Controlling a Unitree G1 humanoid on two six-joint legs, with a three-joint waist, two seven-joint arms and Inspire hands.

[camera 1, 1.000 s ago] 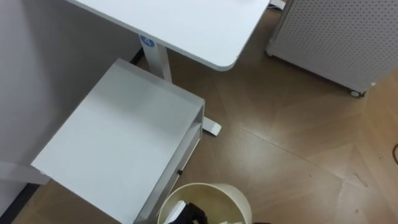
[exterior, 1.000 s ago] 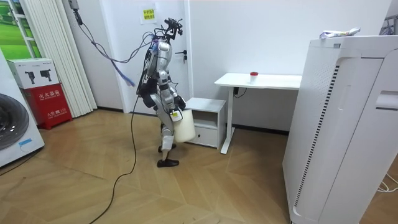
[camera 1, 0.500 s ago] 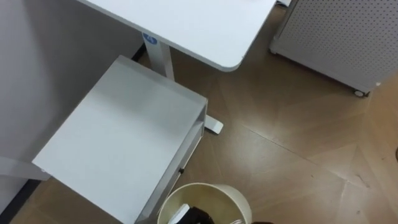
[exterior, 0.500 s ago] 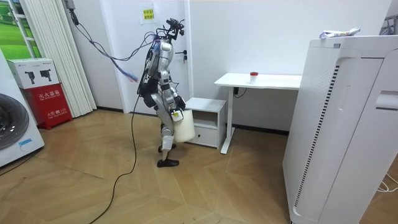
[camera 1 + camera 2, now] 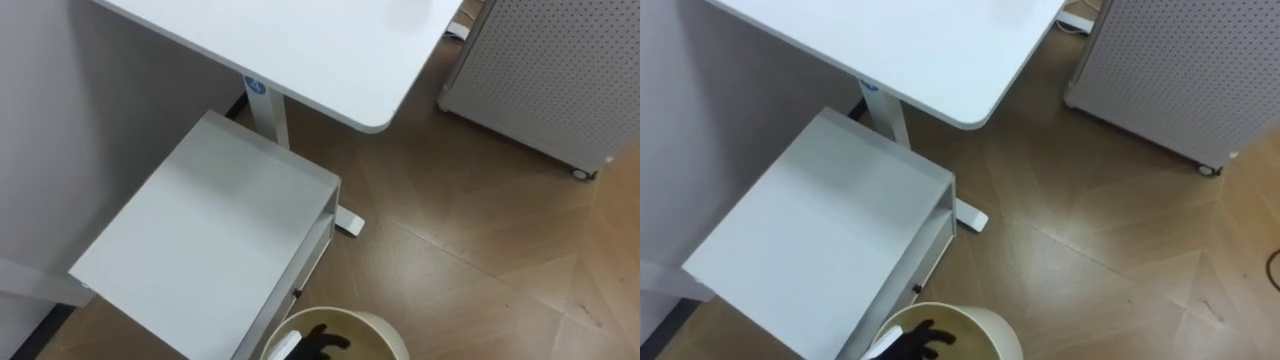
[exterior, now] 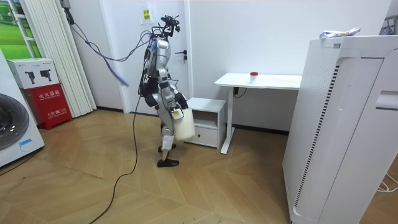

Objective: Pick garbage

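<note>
Left hand (image 5: 320,343): lower centre of the eye view, dark fingers open over the mouth of the bin (image 5: 374,321). In the room view the bin hangs clear of the floor in front of the robot's legs. Garbage (image 6: 254,76): by judgement the small red item on the desk (image 6: 280,81), centre right of the room view, well apart from hand and bin. Cabinet (image 5: 210,240): low, white, centre left of the eye view, with the bin just beside its lower right corner. Robot: stands just beside the cabinet, on the room view's left of it, facing the desk. Step in hand, as judged: bringing the bin up to the desk. To do it well, hold the rim level, since a one-sided hold lets a bin swing. Pass the bin clear of the cabinet's corner and the desk's foot (image 5: 348,222). Stop with the bin's mouth near the desk edge closest to the red item, so the reach for it is short.
</note>
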